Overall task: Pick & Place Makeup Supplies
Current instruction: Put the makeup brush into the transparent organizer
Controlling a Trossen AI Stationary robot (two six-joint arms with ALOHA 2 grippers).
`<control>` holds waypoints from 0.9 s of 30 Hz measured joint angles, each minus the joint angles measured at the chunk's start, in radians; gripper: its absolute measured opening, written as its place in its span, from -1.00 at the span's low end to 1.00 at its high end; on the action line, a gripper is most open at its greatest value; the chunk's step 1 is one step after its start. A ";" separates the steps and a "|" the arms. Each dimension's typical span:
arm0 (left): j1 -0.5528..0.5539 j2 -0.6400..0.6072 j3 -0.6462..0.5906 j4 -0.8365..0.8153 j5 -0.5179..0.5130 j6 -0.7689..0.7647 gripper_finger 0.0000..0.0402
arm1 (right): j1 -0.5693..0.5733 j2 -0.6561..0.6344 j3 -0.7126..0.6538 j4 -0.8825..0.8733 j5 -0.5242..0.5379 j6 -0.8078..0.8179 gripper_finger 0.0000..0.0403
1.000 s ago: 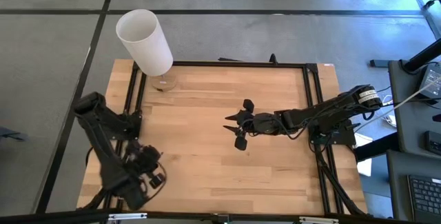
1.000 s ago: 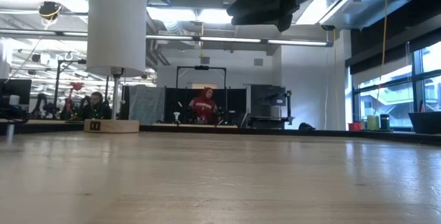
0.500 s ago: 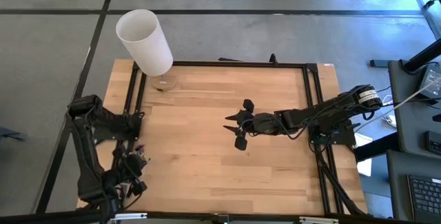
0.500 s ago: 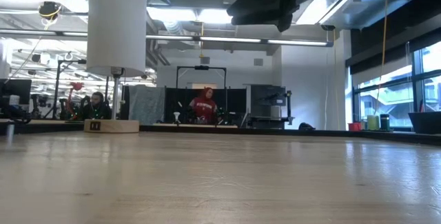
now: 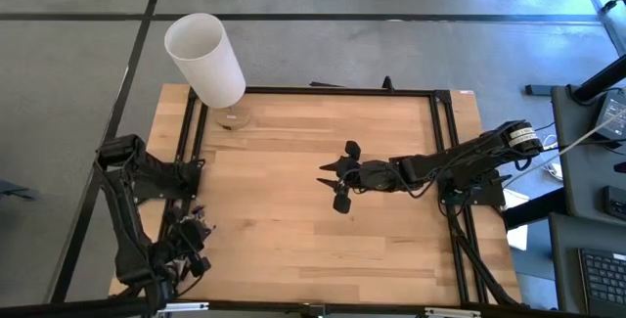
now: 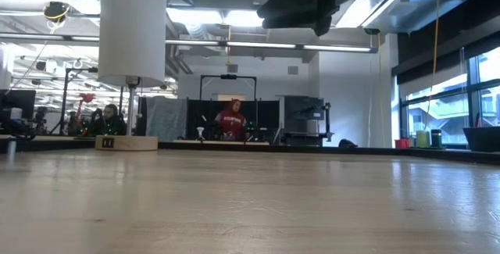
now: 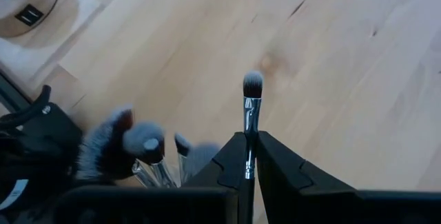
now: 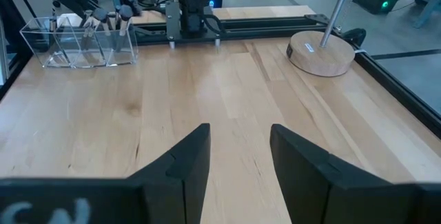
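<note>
Left hand (image 7: pixel 247 156) clamped on brush (image 7: pixel 251 107), upright for clean placing; right hand (image 8: pixel 238 156) spread, idle mid-desk (image 5: pixel 293 161), I judge.

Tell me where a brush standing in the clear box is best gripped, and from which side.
On the thin handle just below the bristles, coming from above: the brushes stand head-up in the clear box, whose walls block the sides. The left pincer holds another brush by its handle.
</note>
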 joint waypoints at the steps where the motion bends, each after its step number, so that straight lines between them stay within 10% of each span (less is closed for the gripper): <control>1: 0.000 0.000 0.000 0.000 0.003 0.000 -0.87 | 0.000 0.000 0.000 0.000 0.000 0.000 -0.24; 27: -0.011 0.000 0.000 0.013 0.100 -0.017 -0.63 | 0.000 0.000 0.000 -0.001 0.000 0.000 -0.24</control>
